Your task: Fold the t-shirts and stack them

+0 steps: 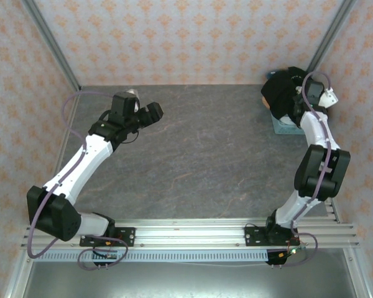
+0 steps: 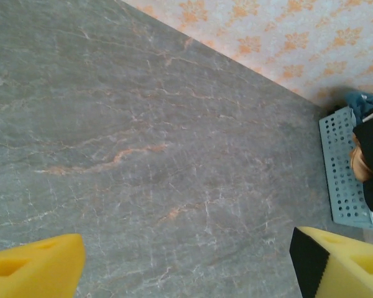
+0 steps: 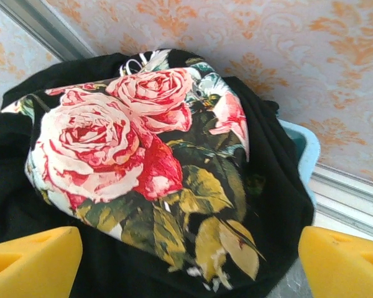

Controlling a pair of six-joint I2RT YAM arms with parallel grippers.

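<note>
Black rose-print t-shirt (image 3: 112, 143) heaped in pale blue lattice basket (image 2: 339, 167), far right corner of worktop (image 1: 205, 161). Right gripper (image 3: 189, 261) above it, fingers apart. Left gripper (image 2: 186, 267) spread wide over worktop near far edge.

Grey marbled table (image 1: 205, 161), peach-patterned walls (image 1: 186, 37)

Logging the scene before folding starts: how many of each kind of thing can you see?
End effectors: 2 (left end effector, right end effector)
Baskets: 1 (pale blue basket)
T-shirts, apparently: 4 (black rose-print t-shirt, blue t-shirt, rust-orange t-shirt, white t-shirt)
Total: 7
</note>
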